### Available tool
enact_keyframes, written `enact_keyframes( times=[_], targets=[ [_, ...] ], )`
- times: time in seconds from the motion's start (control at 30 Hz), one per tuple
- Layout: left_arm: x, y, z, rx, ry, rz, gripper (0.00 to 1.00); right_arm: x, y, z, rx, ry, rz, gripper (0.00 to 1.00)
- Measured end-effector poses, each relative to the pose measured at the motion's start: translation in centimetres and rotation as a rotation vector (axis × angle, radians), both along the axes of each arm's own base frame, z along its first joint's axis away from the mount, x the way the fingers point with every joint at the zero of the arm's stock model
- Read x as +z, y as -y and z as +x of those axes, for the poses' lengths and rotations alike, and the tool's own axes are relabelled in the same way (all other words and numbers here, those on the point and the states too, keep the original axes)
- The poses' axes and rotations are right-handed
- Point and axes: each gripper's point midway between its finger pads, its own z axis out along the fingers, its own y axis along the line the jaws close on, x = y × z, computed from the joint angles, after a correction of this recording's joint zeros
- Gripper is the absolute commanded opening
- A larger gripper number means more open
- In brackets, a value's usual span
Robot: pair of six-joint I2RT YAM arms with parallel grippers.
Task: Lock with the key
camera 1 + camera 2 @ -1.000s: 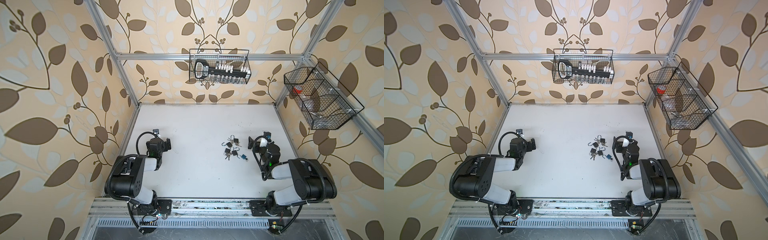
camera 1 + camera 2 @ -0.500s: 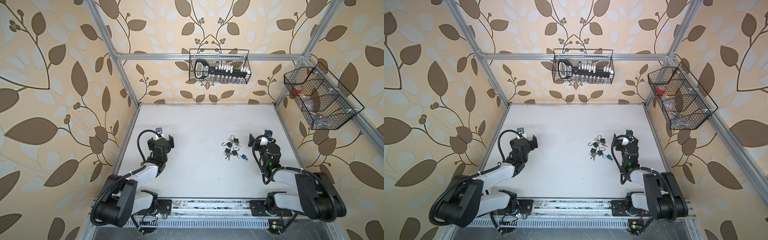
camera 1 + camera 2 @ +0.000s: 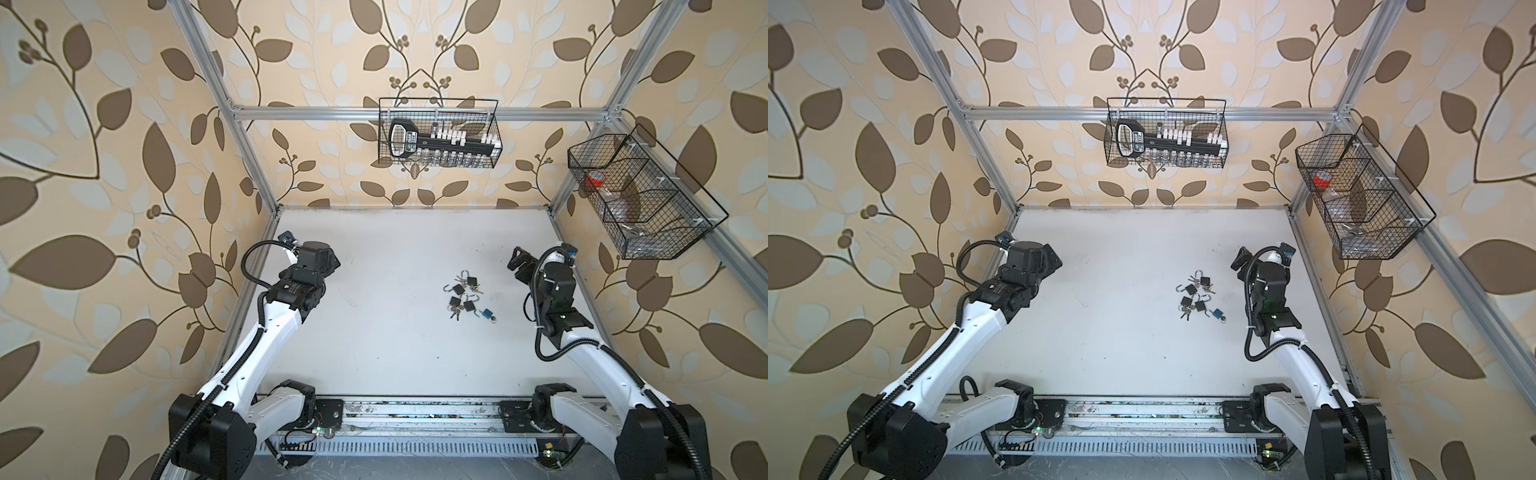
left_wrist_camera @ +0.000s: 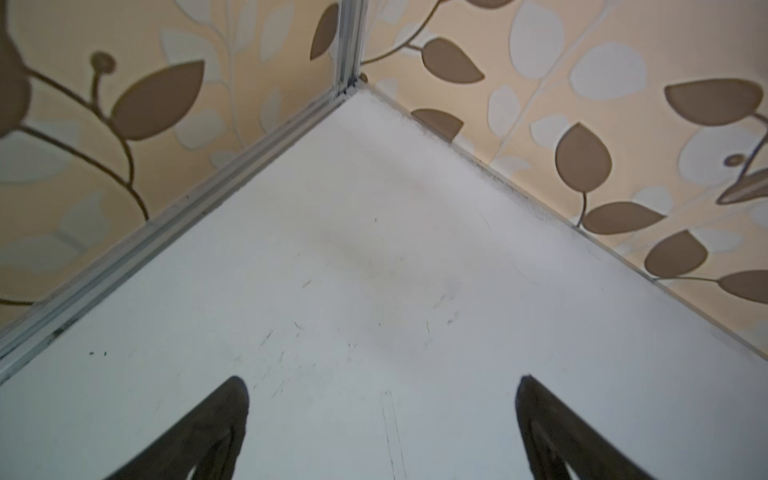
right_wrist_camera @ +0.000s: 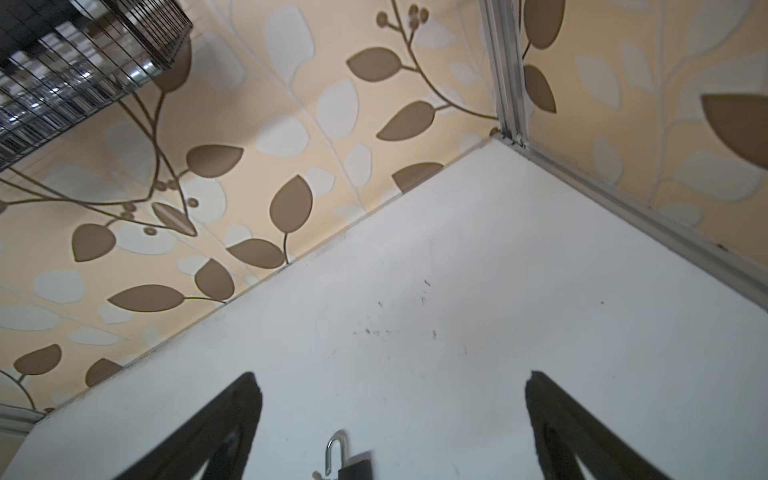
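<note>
Several small black padlocks [image 3: 463,296] [image 3: 1196,296] with open shackles lie bunched right of the table's middle. A blue padlock [image 3: 486,313] [image 3: 1217,314] lies at the bunch's near right, and small keys [image 3: 455,316] lie among them. My right gripper [image 3: 519,264] [image 3: 1241,259] hangs open above the table, just right of the bunch. In the right wrist view one black padlock [image 5: 353,463] with its shackle up lies between the wide-apart fingers of that gripper [image 5: 391,376]. My left gripper [image 3: 322,259] [image 3: 1046,257] is far left, open and empty [image 4: 382,380] over bare table.
A wire basket [image 3: 438,139] with a large key-shaped rack hangs on the back wall. A second wire basket [image 3: 640,199] hangs on the right wall. Aluminium frame posts stand at the back corners of the white table [image 3: 395,249]. The arms' base rail [image 3: 415,415] runs along the front.
Both arms have unfolded from a low tucked pose and reached up. Both grippers stayed open, and the padlocks have not moved.
</note>
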Motion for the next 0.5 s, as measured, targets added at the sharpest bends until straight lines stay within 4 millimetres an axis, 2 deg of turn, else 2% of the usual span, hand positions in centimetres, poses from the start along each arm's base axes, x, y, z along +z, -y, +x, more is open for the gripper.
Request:
enact_keyframes(
  times=[0.07,0.17,0.23,0.37,0.5],
  targets=[
    [0.9,1.4,-0.3,-0.064,-0.020,-0.055,0.99,-0.8,-1.1,0.2,0.060,-0.056,0.028,1.00],
    [2.9,3.9,-0.7,-0.167,-0.020,-0.133,0.99,-3.2,-3.5,0.1,0.185,-0.167,0.059,0.99],
    [4.5,6.2,-1.0,-0.242,-0.005,-0.170,0.99,-5.1,-5.0,0.0,0.259,-0.258,0.069,0.93],
    [9.1,12.9,-2.2,-0.444,0.043,-0.225,0.99,-8.0,-8.6,-0.5,0.404,-0.435,0.051,0.86],
    [14.3,19.0,-2.8,-0.601,0.094,-0.265,0.99,-9.7,-12.8,-2.2,0.540,-0.560,-0.023,0.78]
  ],
)
